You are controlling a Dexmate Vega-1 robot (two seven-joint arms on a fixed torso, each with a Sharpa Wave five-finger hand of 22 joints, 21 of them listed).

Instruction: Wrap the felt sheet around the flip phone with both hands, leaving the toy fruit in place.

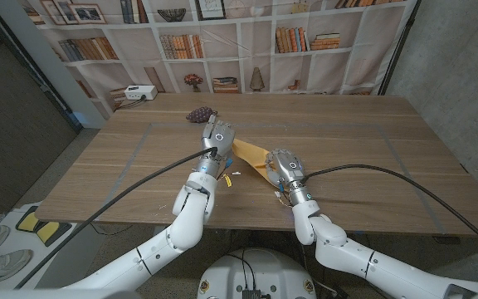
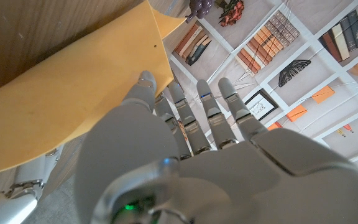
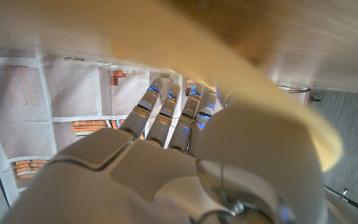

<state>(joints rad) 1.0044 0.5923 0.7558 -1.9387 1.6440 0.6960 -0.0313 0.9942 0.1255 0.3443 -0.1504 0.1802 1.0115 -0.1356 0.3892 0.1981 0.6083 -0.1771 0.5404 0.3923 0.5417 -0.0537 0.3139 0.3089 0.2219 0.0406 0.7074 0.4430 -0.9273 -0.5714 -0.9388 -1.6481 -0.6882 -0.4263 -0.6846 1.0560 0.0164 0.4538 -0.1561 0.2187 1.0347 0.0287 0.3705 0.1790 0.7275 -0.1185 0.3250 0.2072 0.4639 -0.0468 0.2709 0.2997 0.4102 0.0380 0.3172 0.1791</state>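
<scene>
Now both hands meet at the middle of the wooden surface (image 1: 347,149), on a soft mustard-yellow felt sheet (image 1: 252,155). Left hand (image 1: 219,136) sits at the sheet's ten o'clock edge, fingers (image 2: 143,87) closed on the felt and holding it up; right hand (image 1: 286,167) at its four o'clock, fingers curled under the felt, whether gripping I cannot tell. Knobbly dark toy fruit (image 1: 199,115) sits at eleven o'clock, just beyond the left hand.
</scene>
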